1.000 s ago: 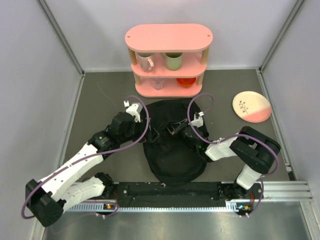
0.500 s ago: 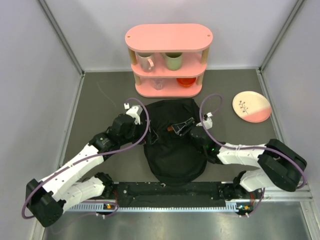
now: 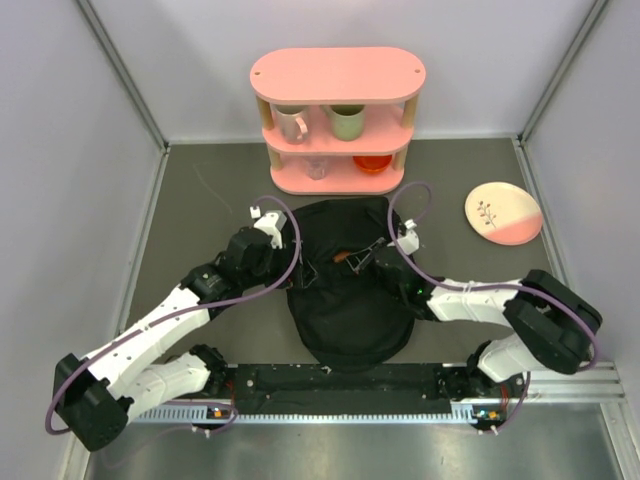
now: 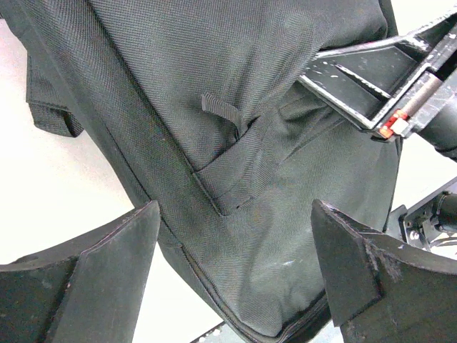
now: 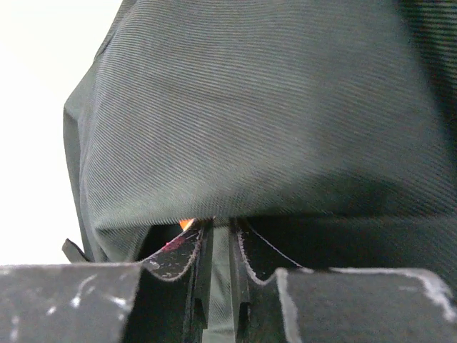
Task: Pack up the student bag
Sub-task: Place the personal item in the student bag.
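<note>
The student bag lies flat on the grey table, at the middle of the workspace between my two arms. Its far edge is just near of the base of the pink shelf, and its rounded near edge lies close to my mounting rail. My left gripper is at the left side of the bag with its jaws spread wide. In the left wrist view both fingers stand well apart with wrinkled black fabric and a small sewn loop tab lying beyond them, and neither finger grips anything. My right gripper is over the far middle of the bag. In the right wrist view its fingers are drawn together to a narrow slit with a thin fold of bag fabric pinched between them, and a larger fold of the bag hangs over the fingertips. A small orange spot shows under that fold; I cannot tell what it is. The shelf holds a pale mug and a green mug on its middle level and a red bowl on its lowest level. A pink-and-white plate sits on the table well to the right of the bag.
</note>
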Robot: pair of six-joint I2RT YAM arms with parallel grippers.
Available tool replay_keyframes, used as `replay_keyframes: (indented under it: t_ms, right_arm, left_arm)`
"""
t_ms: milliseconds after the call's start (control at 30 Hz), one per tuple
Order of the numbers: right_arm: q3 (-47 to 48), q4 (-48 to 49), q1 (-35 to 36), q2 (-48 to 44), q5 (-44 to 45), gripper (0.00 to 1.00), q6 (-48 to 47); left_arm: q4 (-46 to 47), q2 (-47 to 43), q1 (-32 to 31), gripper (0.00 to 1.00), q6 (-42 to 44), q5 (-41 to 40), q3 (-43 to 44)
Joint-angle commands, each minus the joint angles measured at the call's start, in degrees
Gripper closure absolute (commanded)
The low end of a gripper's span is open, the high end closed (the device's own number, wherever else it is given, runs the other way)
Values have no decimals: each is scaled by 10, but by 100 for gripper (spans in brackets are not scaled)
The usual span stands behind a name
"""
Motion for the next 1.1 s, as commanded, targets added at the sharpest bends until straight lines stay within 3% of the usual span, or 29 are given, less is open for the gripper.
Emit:
replay_keyframes:
  t_ms: [0,267,400,500,1067]
  right_arm:
    - [59,3,-5,45,-17,88,-19]
    - [74,11,-6,60,2,86,-20]
    - [49,-2,-6,31,-24,66,-32]
    - [13,4,-6,-9,-49,57,-47]
    - [-22,-170,-2,-245,-119,49,-152]
  left_arm:
    - [13,-12,3,9,-4,-6,7]
    - [6,-27,4,9,-9,-17,-3]
    - [5,-30,4,8,-12,-24,-5]
    - [10,-31,7,6,-18,-30,-7]
    - [68,-21,77,3,-52,26,-39]
